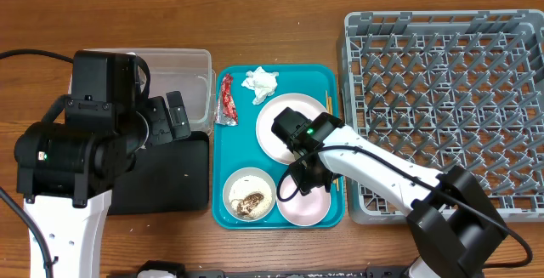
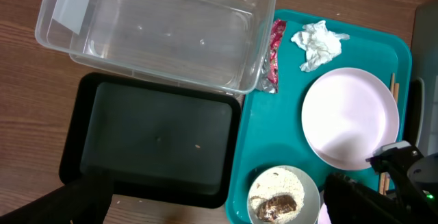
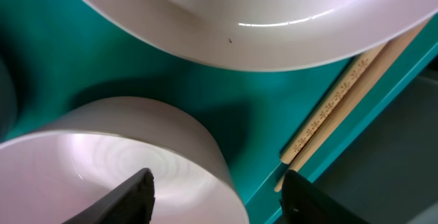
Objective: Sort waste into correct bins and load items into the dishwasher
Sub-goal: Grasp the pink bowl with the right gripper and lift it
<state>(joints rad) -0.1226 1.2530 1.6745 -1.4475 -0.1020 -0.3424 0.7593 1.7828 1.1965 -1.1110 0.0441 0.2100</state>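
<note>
On the teal tray (image 1: 293, 78) lie a red wrapper (image 1: 227, 99), a white tissue (image 1: 260, 82), a pale plate (image 1: 270, 133), a white bowl of food scraps (image 1: 249, 195) and a pink bowl (image 1: 310, 210). My right gripper (image 3: 217, 183) is open astride the pink bowl's (image 3: 102, 162) far wall, one finger inside and one outside, both apart from it. Chopsticks (image 3: 342, 97) lie along the tray's right edge. My left gripper (image 2: 212, 214) hangs wide open and holds nothing, above the black tray (image 2: 157, 138), next to the clear tub (image 2: 157, 29).
The grey dish rack (image 1: 442, 91) stands right of the teal tray, its pegs bare. The left arm's body covers part of the clear tub (image 1: 200, 82) and the black tray (image 1: 174, 176) from above. The right arm reaches in from the front right.
</note>
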